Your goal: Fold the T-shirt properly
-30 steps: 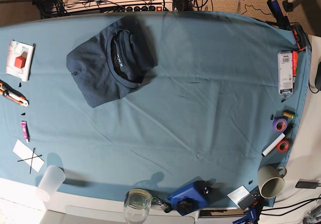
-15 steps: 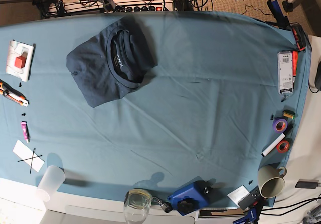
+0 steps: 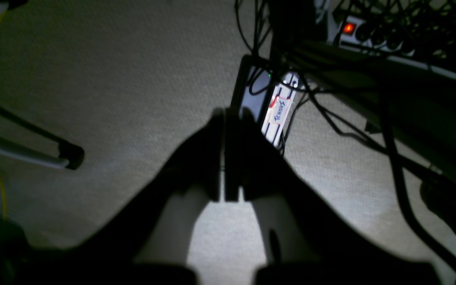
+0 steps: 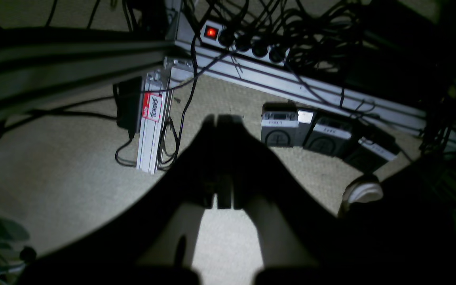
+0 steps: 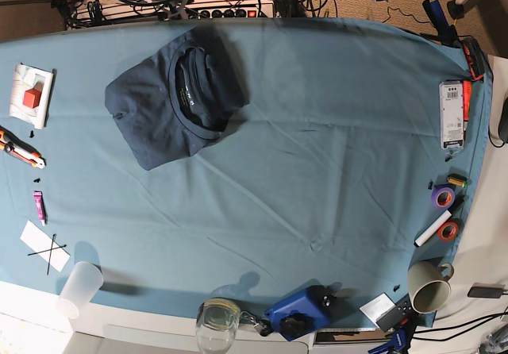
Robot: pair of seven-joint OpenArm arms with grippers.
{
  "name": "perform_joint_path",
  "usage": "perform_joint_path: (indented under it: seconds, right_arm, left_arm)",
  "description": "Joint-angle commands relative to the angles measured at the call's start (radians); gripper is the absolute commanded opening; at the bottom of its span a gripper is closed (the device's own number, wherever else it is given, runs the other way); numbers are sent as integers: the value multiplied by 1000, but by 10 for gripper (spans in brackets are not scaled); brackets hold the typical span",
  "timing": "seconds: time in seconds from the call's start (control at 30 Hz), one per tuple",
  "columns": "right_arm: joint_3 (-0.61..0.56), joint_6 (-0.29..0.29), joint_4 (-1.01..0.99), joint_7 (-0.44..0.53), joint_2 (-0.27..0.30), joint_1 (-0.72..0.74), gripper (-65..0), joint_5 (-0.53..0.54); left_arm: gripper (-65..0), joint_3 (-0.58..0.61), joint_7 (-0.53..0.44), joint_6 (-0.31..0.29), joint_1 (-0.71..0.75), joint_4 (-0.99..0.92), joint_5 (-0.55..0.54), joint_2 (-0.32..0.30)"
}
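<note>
- The left gripper (image 3: pixel 228 118), a pair of dark fingers seen in silhouette by its wrist camera, has its jaws pressed together with nothing between them.
- It hangs over grey carpet (image 3: pixel 113 79), off the table, above a flat dark box beside a silver one with a red and white handwritten label (image 3: pixel 269 107) and a tangle of black cables (image 3: pixel 331 118).
- The right gripper (image 4: pixel 222 120), dark in the same way, is closed and empty as well.
- Below it lie the carpet, a silver box with a red and white label (image 4: pixel 151 122), a white power strip with a lit red switch (image 4: pixel 244 41) and a row of small black units (image 4: pixel 315 132).
- The dark navy-blue short-sleeved cotton T-shirt (image 5: pixel 171 104) lies folded into a compact, roughly square bundle on the teal-blue tablecloth (image 5: pixel 317 171), towards the far left of the base view, with its round ribbed collar (image 5: pixel 190 92) facing up.
- Neither gripper touches the T-shirt.
- Along the tablecloth's edges sit a frosted plastic cup (image 5: pixel 79 288), a clear glass jar (image 5: pixel 217 322), a blue box (image 5: pixel 298 310), a beige mug (image 5: pixel 429 285), rolls of tape (image 5: pixel 444 211) and a white card with a red cube (image 5: pixel 30 94).
</note>
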Motion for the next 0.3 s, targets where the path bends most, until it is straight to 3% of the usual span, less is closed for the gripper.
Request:
perform_joint_path:
  seconds: [0.0, 0.27]
  right_arm:
    - [0, 0, 2, 4, 9, -2, -650, -1]
    - [0, 1, 2, -5, 8, -2, -650, -1]
  left_arm:
    - [-650, -1, -7, -1, 7, 9, 0, -3]
    - [-650, -1, -8, -4, 7, 28, 0, 0]
